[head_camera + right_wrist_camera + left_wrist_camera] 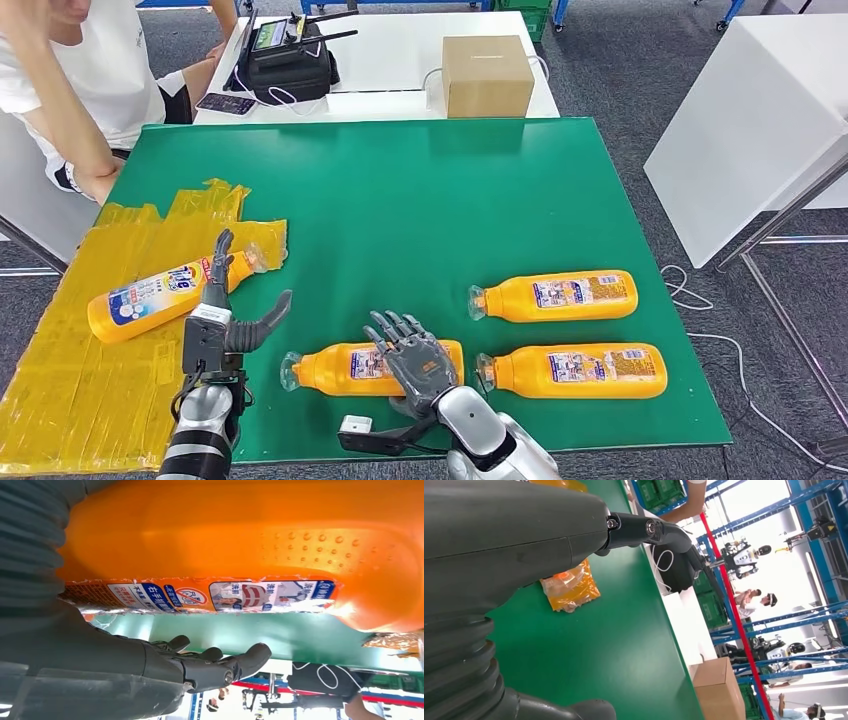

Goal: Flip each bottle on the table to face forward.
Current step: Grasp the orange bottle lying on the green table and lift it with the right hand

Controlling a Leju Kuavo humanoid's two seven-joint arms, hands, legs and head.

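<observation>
green surface (420,200) with four orange plastic bottles lying flat. right hand (418,357), fingers spread, rests over the near bottle (345,368) without gripping it. left hand (228,310), open and holding nothing, hovers beside the blue-labelled bottle (150,298) lying on yellow crinkled sheeting (70,380).

From the head I am looking steeply down over the green table (420,190), both arms entering below. My left wrist camera is skimming low along that table (614,645) toward the cardboard box (719,687), also lying in the head view (487,75). My right wrist camera is sitting very near an orange bottle (225,535).
</observation>
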